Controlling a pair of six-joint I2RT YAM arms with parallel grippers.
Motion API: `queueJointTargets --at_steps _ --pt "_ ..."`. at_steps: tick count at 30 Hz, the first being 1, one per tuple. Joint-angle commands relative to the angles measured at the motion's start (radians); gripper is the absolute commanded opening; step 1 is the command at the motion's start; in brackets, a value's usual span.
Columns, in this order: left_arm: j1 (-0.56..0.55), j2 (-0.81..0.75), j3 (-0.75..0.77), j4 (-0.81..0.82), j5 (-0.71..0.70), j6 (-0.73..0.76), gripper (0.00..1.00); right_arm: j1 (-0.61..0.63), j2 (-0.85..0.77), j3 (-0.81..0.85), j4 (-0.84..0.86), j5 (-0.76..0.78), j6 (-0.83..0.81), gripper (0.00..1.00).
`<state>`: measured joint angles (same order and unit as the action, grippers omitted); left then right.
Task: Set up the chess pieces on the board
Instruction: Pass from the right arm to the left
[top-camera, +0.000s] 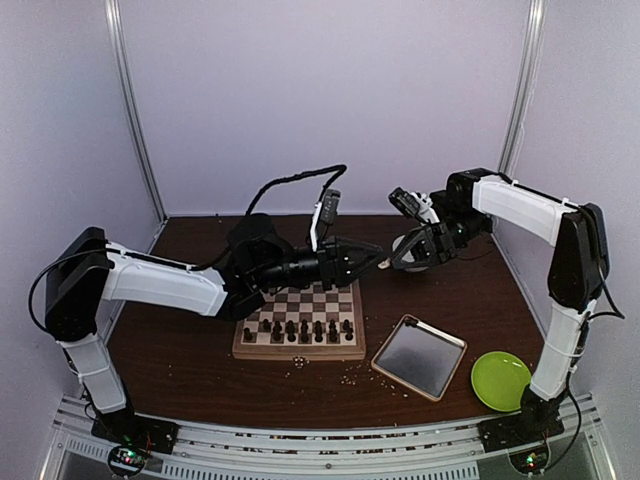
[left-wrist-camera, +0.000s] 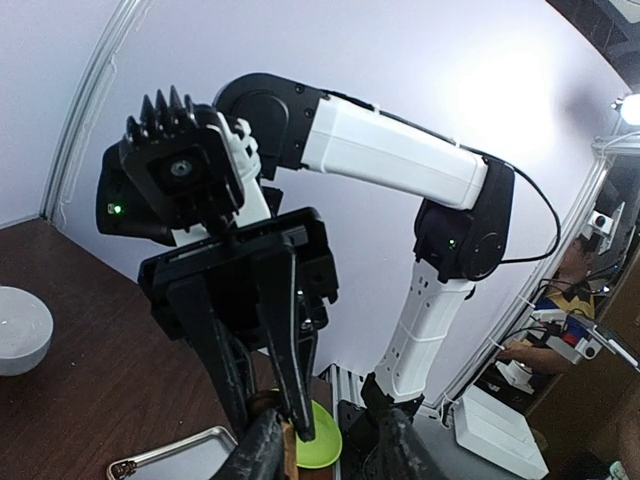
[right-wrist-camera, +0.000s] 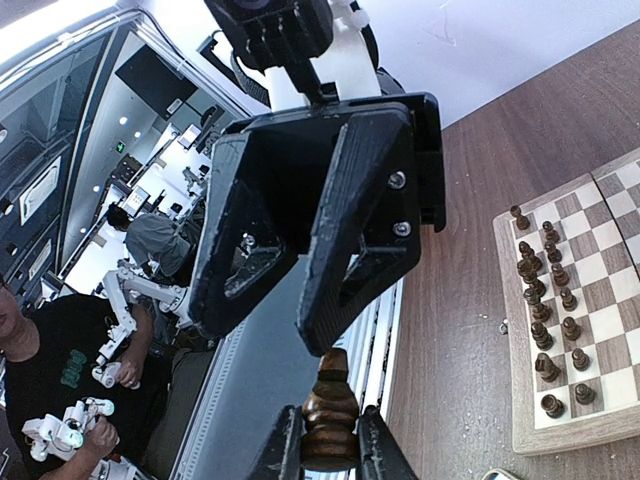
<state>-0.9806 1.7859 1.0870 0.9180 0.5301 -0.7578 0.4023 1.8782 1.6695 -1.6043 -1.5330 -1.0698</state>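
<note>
Above the bench (top-camera: 180, 365), just past the board's (top-camera: 300, 354) far right corner, both arms stretch out level, tip to tip. The right claw (right-wrist-camera: 330, 442) is clamped on a dark chessman (right-wrist-camera: 330, 410). The left claw (left-wrist-camera: 328, 448) stands apart around it (not yet gripping). The piece looks light, stiff and smoothly turned, so probably slippery. It is best pinched at its narrow waist.

Table (top-camera: 180, 340) bears board (top-camera: 300, 353), tray (top-camera: 420, 356), bowl (left-wrist-camera: 20, 330) — plate (top-camera: 500, 380) (green).

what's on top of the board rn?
Dark chess pieces stand in the board's two near rows; middle squares show bare. The left arm covers the far rows, so nothing can be told there.
</note>
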Motion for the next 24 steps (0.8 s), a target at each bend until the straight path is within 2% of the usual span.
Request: queueJointTargets --at_steps 1,5,13,24 --pt "0.006 0.030 0.048 -0.004 0.036 -0.022 0.34 -0.007 0.000 0.030 -0.015 -0.038 -0.011 0.13" --pt "0.018 0.038 0.040 -0.014 0.006 -0.046 0.38 -0.011 -0.012 0.025 -0.015 -0.039 -0.012 0.13" --pt "0.026 0.036 0.021 -0.012 -0.019 -0.065 0.39 -0.023 -0.017 0.013 -0.015 -0.042 -0.020 0.13" --pt "0.025 0.075 0.078 -0.050 0.033 -0.079 0.27 -0.034 -0.010 0.032 -0.016 -0.044 -0.010 0.14"
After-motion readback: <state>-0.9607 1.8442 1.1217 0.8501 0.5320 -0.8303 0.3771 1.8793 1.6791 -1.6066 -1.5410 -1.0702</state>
